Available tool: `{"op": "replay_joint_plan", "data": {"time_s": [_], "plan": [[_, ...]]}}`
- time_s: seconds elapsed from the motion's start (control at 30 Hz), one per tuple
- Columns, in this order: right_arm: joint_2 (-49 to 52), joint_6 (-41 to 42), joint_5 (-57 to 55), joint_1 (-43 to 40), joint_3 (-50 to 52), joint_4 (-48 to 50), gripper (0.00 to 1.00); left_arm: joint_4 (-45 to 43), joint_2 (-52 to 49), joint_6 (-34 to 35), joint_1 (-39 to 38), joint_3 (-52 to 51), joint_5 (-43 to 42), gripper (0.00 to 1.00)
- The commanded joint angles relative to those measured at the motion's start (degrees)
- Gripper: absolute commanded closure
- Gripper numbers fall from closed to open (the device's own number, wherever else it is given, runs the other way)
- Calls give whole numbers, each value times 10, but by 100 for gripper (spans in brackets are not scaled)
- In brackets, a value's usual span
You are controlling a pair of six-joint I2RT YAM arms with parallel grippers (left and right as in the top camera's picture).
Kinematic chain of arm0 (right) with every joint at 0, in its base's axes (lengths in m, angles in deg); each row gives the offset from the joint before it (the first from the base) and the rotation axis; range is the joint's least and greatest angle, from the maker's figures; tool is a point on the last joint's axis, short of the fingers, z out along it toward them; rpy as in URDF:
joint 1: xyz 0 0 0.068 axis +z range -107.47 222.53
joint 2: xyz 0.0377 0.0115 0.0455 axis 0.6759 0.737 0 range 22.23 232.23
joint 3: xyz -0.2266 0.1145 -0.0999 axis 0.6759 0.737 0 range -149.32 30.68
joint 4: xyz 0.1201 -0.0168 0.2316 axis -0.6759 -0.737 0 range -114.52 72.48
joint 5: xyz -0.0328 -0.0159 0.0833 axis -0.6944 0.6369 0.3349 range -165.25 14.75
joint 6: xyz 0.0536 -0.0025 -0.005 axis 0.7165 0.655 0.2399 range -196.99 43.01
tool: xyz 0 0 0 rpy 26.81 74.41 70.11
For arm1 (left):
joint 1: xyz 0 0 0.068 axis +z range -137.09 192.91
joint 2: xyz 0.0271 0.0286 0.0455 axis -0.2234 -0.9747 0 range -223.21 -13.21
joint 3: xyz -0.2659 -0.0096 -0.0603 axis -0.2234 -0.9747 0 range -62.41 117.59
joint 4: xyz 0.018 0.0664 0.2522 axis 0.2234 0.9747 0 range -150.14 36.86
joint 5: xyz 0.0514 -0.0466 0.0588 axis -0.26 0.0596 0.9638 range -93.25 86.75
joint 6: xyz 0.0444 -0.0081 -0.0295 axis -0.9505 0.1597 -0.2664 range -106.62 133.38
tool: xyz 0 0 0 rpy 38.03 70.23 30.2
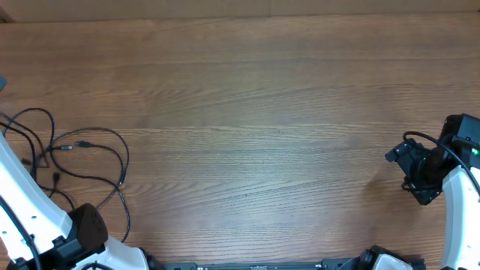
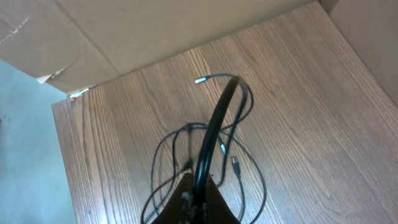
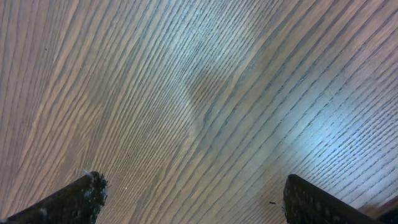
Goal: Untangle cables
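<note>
The left arm [image 1: 22,199] is showing a white shell and black joint [image 1: 86,227]. The right arm [image 1: 459,206] is showing white, a black wrist block [image 1: 420,166], 1 green light [image 1: 474,153]. The right gripper [image 3: 193,199] is showing 2 dark fingers [image 3: 68,202].

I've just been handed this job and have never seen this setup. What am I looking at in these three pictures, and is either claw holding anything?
You are driving two robot arms at a wooden table, each ending in a two-finger gripper. The overhead picture looks down from above: the thin black cables lie tangled at its left side. The left wrist picture looks along the left gripper, which is shut, apparently on a black strand arching up from it toward the tangle. The right wrist picture shows the right gripper open over bare wood, holding nothing.
</note>
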Motion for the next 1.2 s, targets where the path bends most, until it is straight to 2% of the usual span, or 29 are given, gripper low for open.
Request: {"op": "replay_joint_plan", "data": {"time_s": [0.0, 0.33, 0.37, 0.43, 0.47, 0.5, 0.57, 1.0, 1.17], "plan": [[-10, -7, 5, -2, -8, -3, 10, 0, -38, 15, 1, -3, -2, 96], [-10, -7, 5, -2, -8, -5, 11, 5, -119, 16, 1, -3, -3, 95], [-10, -7, 5, -2, -8, -6, 11, 6, -124, 15, 1, -3, -4, 87], [-10, -7, 5, -2, -8, -7, 11, 6, -130, 13, 1, -3, -12, 59], [-10, -7, 5, -2, -8, -7, 11, 6, -132, 13, 1, -3, -17, 50], [-10, -7, 5, -2, -8, -7, 11, 6, -132, 13, 1, -3, -21, 44], [-10, -7, 5, -2, -8, -7, 11, 6, -132, 13, 1, -3, -23, 38], [-10, -7, 5, -2, -8, -7, 11, 5, -120, -11, -1, -2, -90, 38], [-10, -7, 5, -2, -8, -5, 11, -13, -106, -63, -8, -2, -176, 38]]}}
